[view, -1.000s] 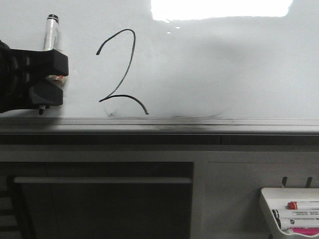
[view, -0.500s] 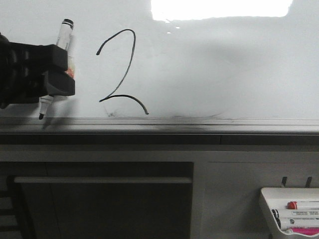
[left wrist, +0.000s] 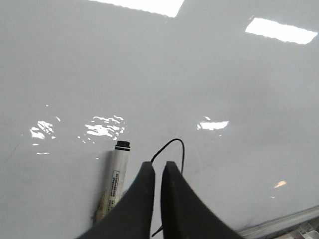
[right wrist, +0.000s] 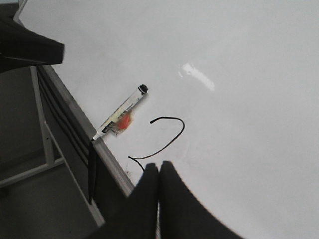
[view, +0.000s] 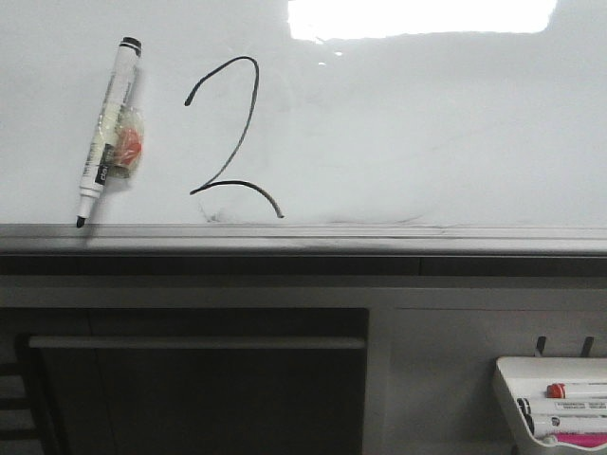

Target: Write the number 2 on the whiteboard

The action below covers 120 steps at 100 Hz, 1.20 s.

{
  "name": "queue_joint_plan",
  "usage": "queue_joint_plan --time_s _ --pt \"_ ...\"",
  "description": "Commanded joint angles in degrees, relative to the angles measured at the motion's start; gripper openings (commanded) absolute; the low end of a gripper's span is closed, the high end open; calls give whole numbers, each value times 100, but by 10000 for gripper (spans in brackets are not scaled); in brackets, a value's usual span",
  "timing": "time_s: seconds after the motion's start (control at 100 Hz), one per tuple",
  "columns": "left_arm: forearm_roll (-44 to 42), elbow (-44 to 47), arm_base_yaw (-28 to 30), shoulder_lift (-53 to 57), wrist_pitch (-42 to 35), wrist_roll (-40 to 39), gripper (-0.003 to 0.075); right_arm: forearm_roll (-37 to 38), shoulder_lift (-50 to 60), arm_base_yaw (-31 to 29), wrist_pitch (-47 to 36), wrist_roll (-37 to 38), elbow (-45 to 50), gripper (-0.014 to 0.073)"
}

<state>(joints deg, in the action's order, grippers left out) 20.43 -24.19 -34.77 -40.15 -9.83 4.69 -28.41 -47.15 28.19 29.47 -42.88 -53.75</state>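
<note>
White and shiny, the whiteboard is the biggest thing that can be seen, and it fills the upper half of the front view. A grey metal rim runs along its near edge. A bright patch of light is seen at 12 o'clock on the board.

The number 2 is drawn in thin black line on the left part of the board, at about 10 o'clock in the front view. Its wavy tail ends just above the rim.

A marker is laid on the board at 9 o'clock from the number 2, close to it but not touching. Its black tip points at the rim and its black end cap points away. A small orange and clear bit is stuck to its side.

A white tray with more pens is seen at 5 o'clock, well apart from the board.

The left gripper is seen from its own wrist, above the board, with its two dark fingers pressed nearly together and nothing held. The right gripper is pressed together too, and nothing is held.
</note>
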Motion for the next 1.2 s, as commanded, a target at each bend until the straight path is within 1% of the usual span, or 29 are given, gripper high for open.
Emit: queue_joint_plan --time_s 0.0,0.06,0.13,0.27,0.39,0.61,0.8,0.92,0.99,1.04,1.11,1.19 --pt "-381 108 -15 671 -32 20 -19 -86 764 -38 -662 25 330 -60" --pt "-764 277 -15 1168 202 20 -19 -86 1300 -38 -851 25 774 -60" --pt "-998 433 -15 1649 480 20 -19 -86 1943 -38 -962 25 1241 -60" --pt "-1000 524 -15 2290 772 6 -19 -86 2880 -38 -994 25 1967 -60" --pt "-890 532 -15 2508 939 5 -19 -86 3409 -38 -727 25 2350 -60" --pt "-890 532 -15 2519 917 5 -19 -86 3631 -38 -597 25 2673 -60" --pt "-890 532 -15 2519 913 5 -19 -86 3620 -38 -539 25 2685 -60" --pt "-890 733 40 2524 835 5 -20 -86 3620 -38 -539 25 2685 -60" --pt "-1030 956 306 2758 729 5 -20 -86 3620 -38 -539 25 2685 -60" --pt "-1201 1165 623 3059 729 40 -20 -86 3620 -38 -539 25 2685 -60" --pt "-1339 1511 1199 3419 722 40 -19 -86 3620 -38 -539 25 2685 -60" --pt "-1684 1917 1951 3755 838 40 -20 -86 3620 -38 -539 25 2685 -60"
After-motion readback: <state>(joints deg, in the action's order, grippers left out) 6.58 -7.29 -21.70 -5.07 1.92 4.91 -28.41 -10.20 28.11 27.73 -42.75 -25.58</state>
